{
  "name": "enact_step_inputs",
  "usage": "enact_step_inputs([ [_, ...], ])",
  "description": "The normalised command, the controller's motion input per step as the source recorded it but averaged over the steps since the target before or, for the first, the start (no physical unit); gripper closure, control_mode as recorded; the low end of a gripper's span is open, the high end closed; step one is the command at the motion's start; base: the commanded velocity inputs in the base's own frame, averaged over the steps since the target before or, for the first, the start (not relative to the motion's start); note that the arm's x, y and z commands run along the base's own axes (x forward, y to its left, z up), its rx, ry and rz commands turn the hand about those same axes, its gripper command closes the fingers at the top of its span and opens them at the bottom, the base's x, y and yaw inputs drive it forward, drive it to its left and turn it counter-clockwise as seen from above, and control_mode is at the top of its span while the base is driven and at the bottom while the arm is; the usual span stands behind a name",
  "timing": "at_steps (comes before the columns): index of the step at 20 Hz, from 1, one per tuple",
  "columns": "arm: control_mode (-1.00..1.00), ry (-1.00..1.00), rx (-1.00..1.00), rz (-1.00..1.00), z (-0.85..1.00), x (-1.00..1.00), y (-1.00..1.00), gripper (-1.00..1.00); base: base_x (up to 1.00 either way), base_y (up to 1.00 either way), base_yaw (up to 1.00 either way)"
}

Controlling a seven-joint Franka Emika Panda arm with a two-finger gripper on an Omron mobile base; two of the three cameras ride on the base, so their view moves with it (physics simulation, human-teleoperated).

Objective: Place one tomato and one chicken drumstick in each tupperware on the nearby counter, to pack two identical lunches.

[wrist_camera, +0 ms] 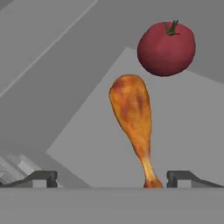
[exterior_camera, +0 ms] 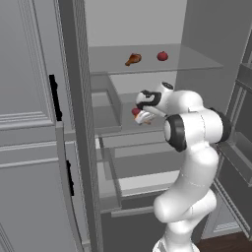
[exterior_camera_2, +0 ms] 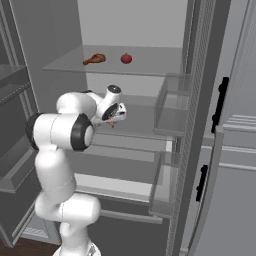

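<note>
Gripper (wrist_camera: 112,179) jaws wide apart, holding nothing, lined up on the drumstick (wrist_camera: 133,120) lying on the middle fridge shelf (wrist_camera: 183,131), bone end between the tips, likely so it can close on the thin end. Tomato (wrist_camera: 166,48) sits just beyond the drumstick's meaty end; a second drumstick (exterior_camera: 133,59) and second tomato (exterior_camera: 162,56) lie on the shelf above.

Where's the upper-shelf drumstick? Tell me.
The drumstick lies on the fridge's top glass shelf, just left of a tomato, above the gripper.
</note>
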Motion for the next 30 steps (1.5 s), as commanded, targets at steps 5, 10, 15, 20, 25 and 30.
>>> enact_step_inputs([
  [5, -1.0, 0.03, -0.03, 0.1, -0.42, 0.67, 0.0, -1.0, 0.0, 0.0, 0.0],
  [10, -1.0, -0.01, -0.07, 0.08, -0.51, 0.56, 0.0, -1.0, 0.0, 0.0, 0.0],
  [15, -1.0, -0.01, -0.21, 0.03, -0.89, -0.06, 0.4, 1.0, 0.0, 0.0, 0.0],
  [20, -1.0, 0.0, -0.07, 0.0, -0.42, -0.98, 0.12, 1.0, 0.0, 0.0, 0.0],
  [25, -1.0, 0.06, 0.0, 0.0, -0.06, -1.0, 0.0, 1.0, 0.0, 0.0, 0.0],
  [30, -1.0, 0.03, 0.0, 0.01, 0.03, -0.98, 0.0, 1.0, 0.0, 0.0, 0.0],
])
